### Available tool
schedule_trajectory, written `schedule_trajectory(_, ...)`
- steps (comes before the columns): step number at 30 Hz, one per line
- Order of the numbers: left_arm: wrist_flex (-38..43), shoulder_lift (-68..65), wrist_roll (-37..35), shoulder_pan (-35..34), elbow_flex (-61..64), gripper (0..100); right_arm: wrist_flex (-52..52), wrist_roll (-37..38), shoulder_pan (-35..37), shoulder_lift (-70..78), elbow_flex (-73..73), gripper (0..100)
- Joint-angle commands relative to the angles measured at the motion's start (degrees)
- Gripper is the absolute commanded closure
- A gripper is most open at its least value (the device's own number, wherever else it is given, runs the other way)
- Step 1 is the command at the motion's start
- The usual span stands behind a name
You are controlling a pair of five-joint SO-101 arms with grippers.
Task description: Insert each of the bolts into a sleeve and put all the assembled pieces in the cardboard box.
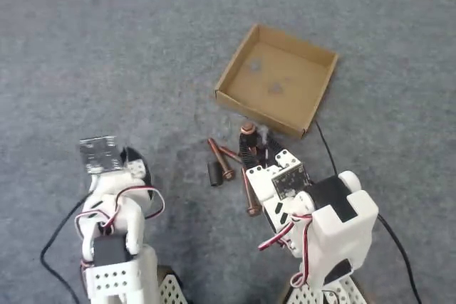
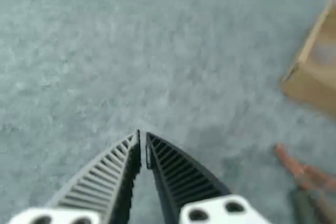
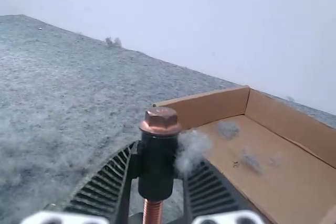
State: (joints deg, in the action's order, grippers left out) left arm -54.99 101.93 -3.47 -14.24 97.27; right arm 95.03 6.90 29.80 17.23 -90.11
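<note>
High view, left to right: the left arm (image 1: 114, 211) stands at the near-left of the grey felt tabletop (image 1: 107, 62), with wide bare felt ahead of it and to its left. In the left wrist view the left gripper (image 2: 143, 136) hangs over bare felt, its ribbed jaws all but touching at the tips and holding nothing.

Near the centre lie the loose parts. One loose bolt (image 1: 220, 158) lies aslant, its long axis running from far-left to near-right and its wider end nearer the arms. A second bolt (image 1: 231, 153) lies just beside it. A short black loose sleeve (image 1: 215, 173) touches the first at its near end. A third bolt (image 1: 251, 191) lies almost straight from far to near, wider end toward the arms, beside the right arm's white wrist.

The right gripper (image 3: 157, 153) is clamped on a black sleeve (image 3: 156, 174) with a copper bolt (image 3: 160, 120) through it. The long axis stands upright across the fingers, hexagonal head up, shank emerging below the sleeve. A fluff tuft (image 3: 191, 148) clings beside the sleeve.

The cardboard box (image 1: 236, 62) sits turned cornerwise in the far-right part of the tabletop, its near wall just beyond the bolt head. Its floor carries grey fluff (image 3: 252, 160). Bare felt lies right of the box, crossed by a black cable (image 1: 324, 149).
</note>
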Motion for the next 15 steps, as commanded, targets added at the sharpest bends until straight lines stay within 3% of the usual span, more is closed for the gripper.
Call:
schedule_trajectory(1, -4.04, -0.62, 7.21, -0.70, -0.57, 99, 2.07, 0.97, -0.66, -1.98, -0.70, 99.3)
schedule_trajectory(9, -4.84, -0.97, 7.65, -0.79, -0.57, 99, 0.31, 0.88, -0.75, -15.08, -5.19, 99.3)
schedule_trajectory(15, -4.84, -0.97, 7.65, -0.79, -0.48, 99, -19.03, 0.88, -0.84, -29.58, -4.66, 99.3)
